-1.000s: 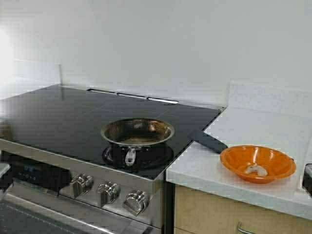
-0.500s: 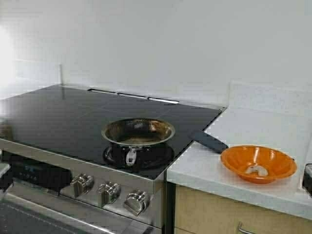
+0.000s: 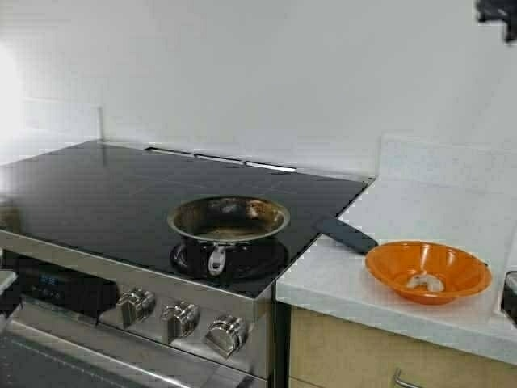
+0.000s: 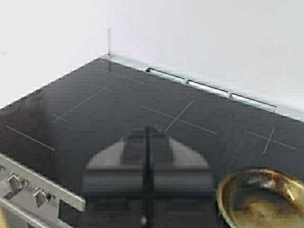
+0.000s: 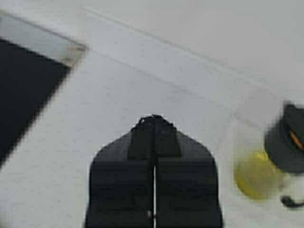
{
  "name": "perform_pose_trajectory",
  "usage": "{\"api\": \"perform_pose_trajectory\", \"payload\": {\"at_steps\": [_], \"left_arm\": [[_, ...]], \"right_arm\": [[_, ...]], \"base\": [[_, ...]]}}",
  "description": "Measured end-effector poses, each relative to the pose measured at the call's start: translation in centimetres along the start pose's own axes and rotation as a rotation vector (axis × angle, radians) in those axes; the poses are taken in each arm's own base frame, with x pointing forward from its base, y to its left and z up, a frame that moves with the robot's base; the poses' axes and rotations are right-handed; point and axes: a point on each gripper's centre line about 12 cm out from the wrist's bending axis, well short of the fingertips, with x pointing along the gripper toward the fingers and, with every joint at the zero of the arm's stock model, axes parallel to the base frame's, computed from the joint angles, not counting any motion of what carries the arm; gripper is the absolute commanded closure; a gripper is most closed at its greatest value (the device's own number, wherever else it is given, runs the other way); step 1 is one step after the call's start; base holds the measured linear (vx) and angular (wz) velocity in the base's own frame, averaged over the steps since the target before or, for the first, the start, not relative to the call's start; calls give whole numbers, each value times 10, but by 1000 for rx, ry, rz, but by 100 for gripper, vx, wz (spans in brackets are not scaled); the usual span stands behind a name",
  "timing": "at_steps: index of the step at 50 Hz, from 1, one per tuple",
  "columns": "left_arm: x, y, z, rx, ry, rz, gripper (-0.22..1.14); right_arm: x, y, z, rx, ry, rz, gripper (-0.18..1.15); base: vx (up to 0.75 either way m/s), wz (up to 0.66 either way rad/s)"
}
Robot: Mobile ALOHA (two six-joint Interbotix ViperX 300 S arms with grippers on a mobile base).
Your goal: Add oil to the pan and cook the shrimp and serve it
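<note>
The pan (image 3: pixel 228 220), steel and browned inside, sits on the front right burner of the black cooktop (image 3: pixel 105 194). It also shows in the left wrist view (image 4: pixel 263 199). The shrimp (image 3: pixel 424 282) lies in an orange bowl (image 3: pixel 428 271) on the white counter. The oil jug (image 5: pixel 259 175), with yellow liquid and a black lid, stands on the counter in the right wrist view. My left gripper (image 4: pixel 147 130) is shut and empty above the cooktop, beside the pan. My right gripper (image 5: pixel 153 118) is shut and empty above the counter, beside the jug. A dark part of the right arm (image 3: pixel 497 12) shows high up.
A black handle (image 3: pixel 347 234) lies across the edge between cooktop and counter (image 3: pixel 420 202). Stove knobs (image 3: pixel 179 319) line the front panel. A white wall rises behind. A dark object (image 3: pixel 510 296) sits at the right edge of the counter.
A dark part of the right arm has come into the top right corner of the high view. The pan, bowl and shrimp have not moved.
</note>
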Motion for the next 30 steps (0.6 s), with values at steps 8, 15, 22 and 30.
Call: {"api": "perform_pose_trajectory", "payload": {"at_steps": [8, 15, 22, 30], "left_arm": [[0, 0, 2, 0, 11, 1, 89], [-1, 0, 2, -1, 11, 1, 89], [-3, 0, 5, -3, -3, 0, 89], [-4, 0, 6, -2, -14, -1, 89]], "right_arm": [[-30, 38, 13, -82, -44, 69, 89], [-56, 80, 13, -100, -64, 158, 89], [-74, 123, 5, -87, -53, 265, 89], [-90, 177, -5, -124, -25, 404, 89]], "base": [[0, 0], [0, 0], [0, 0], [0, 0]]}}
